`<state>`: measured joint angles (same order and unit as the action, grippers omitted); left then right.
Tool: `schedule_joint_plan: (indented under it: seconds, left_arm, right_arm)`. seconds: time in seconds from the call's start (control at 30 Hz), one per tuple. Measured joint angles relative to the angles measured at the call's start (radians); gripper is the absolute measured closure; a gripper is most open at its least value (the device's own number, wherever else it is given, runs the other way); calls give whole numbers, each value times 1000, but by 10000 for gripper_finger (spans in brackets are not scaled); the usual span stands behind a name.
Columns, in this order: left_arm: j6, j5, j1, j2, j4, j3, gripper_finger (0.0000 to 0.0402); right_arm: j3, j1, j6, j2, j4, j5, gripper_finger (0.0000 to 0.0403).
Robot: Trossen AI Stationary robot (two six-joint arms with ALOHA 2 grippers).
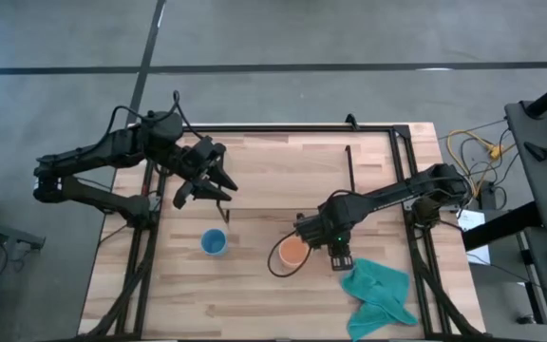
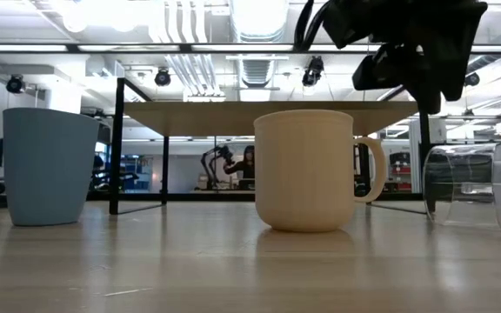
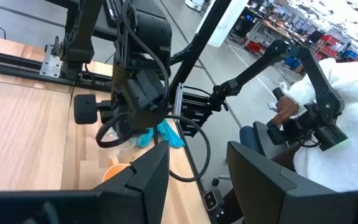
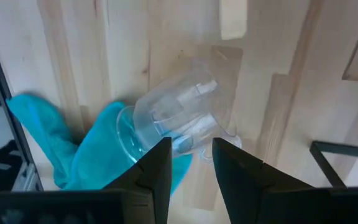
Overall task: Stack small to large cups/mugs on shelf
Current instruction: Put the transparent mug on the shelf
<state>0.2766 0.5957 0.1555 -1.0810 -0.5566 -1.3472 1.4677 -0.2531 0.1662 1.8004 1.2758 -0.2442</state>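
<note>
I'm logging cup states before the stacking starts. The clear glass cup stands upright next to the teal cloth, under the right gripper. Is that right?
Not quite. The clear glass cup is lying on its side, not upright; the right wrist view shows this, with its open mouth toward the teal cloth. The rest holds: the right gripper hovers over it.

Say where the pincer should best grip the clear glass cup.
The glass cup lies on its side beside the teal cloth. Likely best: the right pincer comes straight down, fingers closing across the round wall mid-body, since the rim faces sideways.
</note>
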Motion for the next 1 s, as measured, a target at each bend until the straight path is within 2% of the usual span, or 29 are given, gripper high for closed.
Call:
schedule_joint_plan:
  seconds: [0.23, 0.43, 0.63, 0.8, 0.9, 1.0]
  left_arm:
    - [5, -3, 0, -18, 2, 16, 253]
    - [5, 1, -7, -100, 5, 30, 253]
    - [5, 100, -7, -197, 76, 30, 253]
    - [5, 118, -8, -248, 168, 30, 253]
    - [5, 117, -11, -266, 177, 30, 253]
    - [5, 117, -20, -284, 187, 30, 253]
  right_arm:
    - [0, 0, 43, 0, 2, 1, 291]
    - [0, -15, 93, -7, 6, 0, 293]
    - [0, -59, 134, -50, 24, 1, 294]
    - [0, -123, 223, -114, 26, 5, 297]
    - [0, -172, 297, -162, 25, 49, 296]
    - [0, -222, 417, -213, 23, 158, 296]
